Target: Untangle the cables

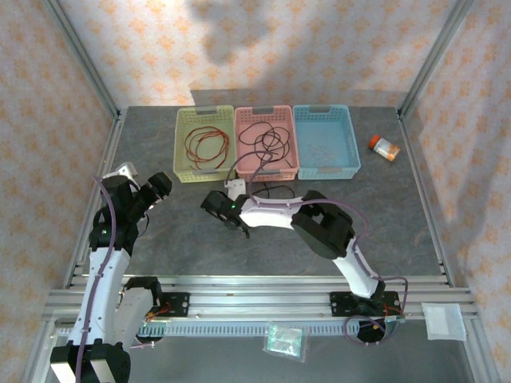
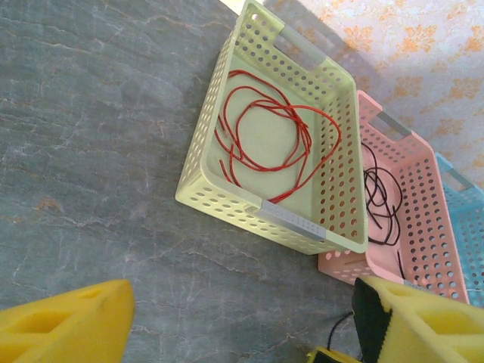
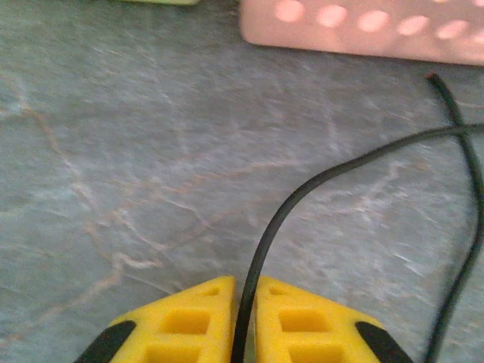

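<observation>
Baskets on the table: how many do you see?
3, in a row at the far side: green basket left, pink basket middle, blue basket right. None appears hidden.

Robotics lab test cell: aluminium frame, patterned backdrop walls, robot arms bolted along a grey table.

White arms, purple hoses, yellow gripper fingers.

Bright, even light with soft shadows; the close view is blurred.
In the top view a broad grey shadow falls on the back wall. In the right wrist view the pink basket glows washed out and blurred, while the black cable and the table look soft.
</observation>
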Controlling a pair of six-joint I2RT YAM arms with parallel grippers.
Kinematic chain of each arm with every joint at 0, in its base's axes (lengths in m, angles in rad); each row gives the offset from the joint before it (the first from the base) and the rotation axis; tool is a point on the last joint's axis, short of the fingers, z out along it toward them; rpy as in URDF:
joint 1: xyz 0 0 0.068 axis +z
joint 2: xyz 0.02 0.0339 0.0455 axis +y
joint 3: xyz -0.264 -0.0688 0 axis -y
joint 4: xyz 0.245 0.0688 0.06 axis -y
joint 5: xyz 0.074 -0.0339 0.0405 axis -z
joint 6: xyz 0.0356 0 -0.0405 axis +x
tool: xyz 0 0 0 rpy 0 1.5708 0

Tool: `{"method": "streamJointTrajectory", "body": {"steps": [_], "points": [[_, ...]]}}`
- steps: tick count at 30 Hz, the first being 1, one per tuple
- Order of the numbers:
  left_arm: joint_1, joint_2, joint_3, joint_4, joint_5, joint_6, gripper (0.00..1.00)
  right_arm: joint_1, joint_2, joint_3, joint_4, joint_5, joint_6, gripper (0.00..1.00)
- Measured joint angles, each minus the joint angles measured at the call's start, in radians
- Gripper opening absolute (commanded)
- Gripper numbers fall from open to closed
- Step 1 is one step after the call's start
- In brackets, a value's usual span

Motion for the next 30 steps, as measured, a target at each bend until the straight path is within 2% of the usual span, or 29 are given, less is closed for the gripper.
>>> {"method": "streamJointTrajectory", "body": {"steps": [5,11,16,19,24,30], "points": [[-0.117,0.000,-0.021,0.006,-0.048,-0.004,0.80,-0.007,-0.145,-0.140,-0.002,0.002,0.018,0.03],[-0.271,0.025,-0.041,0.038,-0.118,-0.034,0.82,-0.006,-0.414,-0.238,0.002,0.015,0.042,0.00],[-0.369,0.059,-0.042,0.104,-0.168,-0.050,0.85,-0.006,-0.596,-0.248,-0.006,0.052,0.044,0.00],[-0.406,0.088,-0.041,0.145,-0.183,-0.064,0.85,-0.007,-0.646,-0.208,-0.029,0.067,0.030,0.00],[-0.420,0.146,-0.028,0.210,-0.183,-0.072,0.86,-0.034,-0.654,-0.032,-0.046,0.066,-0.035,0.00],[-0.420,0.238,0.068,0.281,-0.187,-0.053,0.88,-0.160,-0.616,0.159,-0.009,-0.001,-0.135,0.00]]}}
